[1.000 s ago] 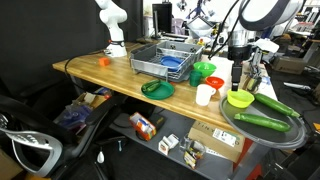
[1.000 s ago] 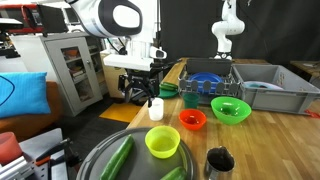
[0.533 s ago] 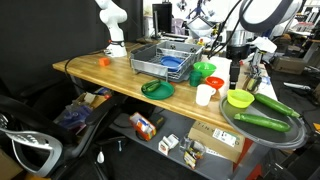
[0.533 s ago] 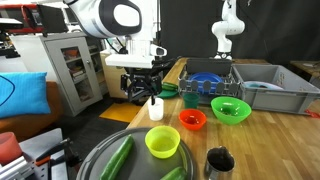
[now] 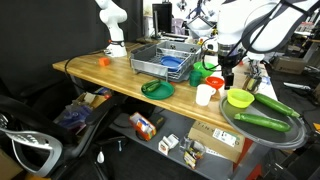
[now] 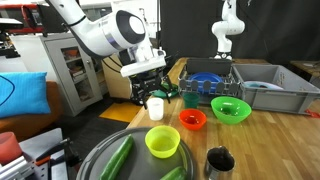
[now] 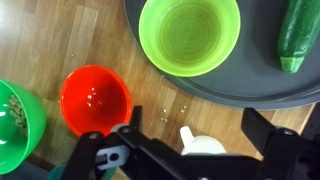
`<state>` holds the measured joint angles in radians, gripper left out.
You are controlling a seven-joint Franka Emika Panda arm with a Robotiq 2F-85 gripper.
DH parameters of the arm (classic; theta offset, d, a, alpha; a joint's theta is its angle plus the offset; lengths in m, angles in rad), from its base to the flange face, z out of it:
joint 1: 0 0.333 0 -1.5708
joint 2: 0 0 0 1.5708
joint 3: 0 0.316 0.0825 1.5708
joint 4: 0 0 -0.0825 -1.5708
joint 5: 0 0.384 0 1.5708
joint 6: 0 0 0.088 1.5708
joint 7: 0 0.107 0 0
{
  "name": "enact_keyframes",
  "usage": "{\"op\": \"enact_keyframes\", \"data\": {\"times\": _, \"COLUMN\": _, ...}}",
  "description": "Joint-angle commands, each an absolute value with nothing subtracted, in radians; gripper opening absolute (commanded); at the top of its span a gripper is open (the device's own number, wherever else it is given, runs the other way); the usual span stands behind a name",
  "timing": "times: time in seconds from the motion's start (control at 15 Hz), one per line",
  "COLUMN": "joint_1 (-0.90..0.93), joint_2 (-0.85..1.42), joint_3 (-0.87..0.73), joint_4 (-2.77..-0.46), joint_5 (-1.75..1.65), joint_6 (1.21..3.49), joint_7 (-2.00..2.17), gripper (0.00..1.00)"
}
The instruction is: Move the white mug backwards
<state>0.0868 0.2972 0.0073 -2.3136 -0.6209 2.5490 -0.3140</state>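
the white mug (image 7: pixel 200 146) sits bottom centre in our wrist view, between the claw's (image 7: pixel 193 142) spread fingers. we cannot tell if they touch it. a red bowl (image 7: pixel 95 100) crowds its upper left, and above it a lime bowl (image 7: pixel 190 35) and cucumber (image 7: pixel 300 35) lie on a dark tray (image 7: pixel 260 82).

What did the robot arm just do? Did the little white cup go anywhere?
The arm leaned over and swung its gripper closer to the small plain white mug. In the wrist view the mug now shows between the open fingers, but nothing is gripped yet. The mug did not move. The small orange-red bowl, the lime-green bowl and the dark green cucumbers stayed where they were.
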Motion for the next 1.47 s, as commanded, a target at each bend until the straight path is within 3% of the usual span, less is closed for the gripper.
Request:
{"op": "enact_keyframes", "data": {"times": 0.0, "joint_1": 0.066, "joint_2": 0.36, "joint_3": 0.01, "joint_4": -2.284, "joint_5": -0.652, "joint_6": 2.635, "joint_7": -0.341, "gripper": 1.0}}
{"op": "enact_keyframes", "data": {"times": 0.93, "joint_1": -0.04, "joint_2": 0.47, "joint_3": 0.042, "joint_4": -2.29, "joint_5": -0.526, "joint_6": 2.887, "joint_7": -0.494, "gripper": 0.99}}
{"op": "enact_keyframes", "data": {"times": 1.13, "joint_1": -0.067, "joint_2": 0.476, "joint_3": 0.071, "joint_4": -2.292, "joint_5": -0.472, "joint_6": 2.902, "joint_7": -0.552, "gripper": 0.9}}
{"op": "enact_keyframes", "data": {"times": 1.2, "joint_1": -0.076, "joint_2": 0.478, "joint_3": 0.082, "joint_4": -2.292, "joint_5": -0.457, "joint_6": 2.903, "joint_7": -0.569, "gripper": 0.84}}
{"op": "enact_keyframes", "data": {"times": 1.33, "joint_1": -0.093, "joint_2": 0.483, "joint_3": 0.101, "joint_4": -2.291, "joint_5": -0.432, "joint_6": 2.905, "joint_7": -0.599, "gripper": 0.59}}
{"op": "enact_keyframes", "data": {"times": 1.4, "joint_1": -0.1, "joint_2": 0.486, "joint_3": 0.108, "joint_4": -2.29, "joint_5": -0.42, "joint_6": 2.905, "joint_7": -0.613, "gripper": 0.58}}
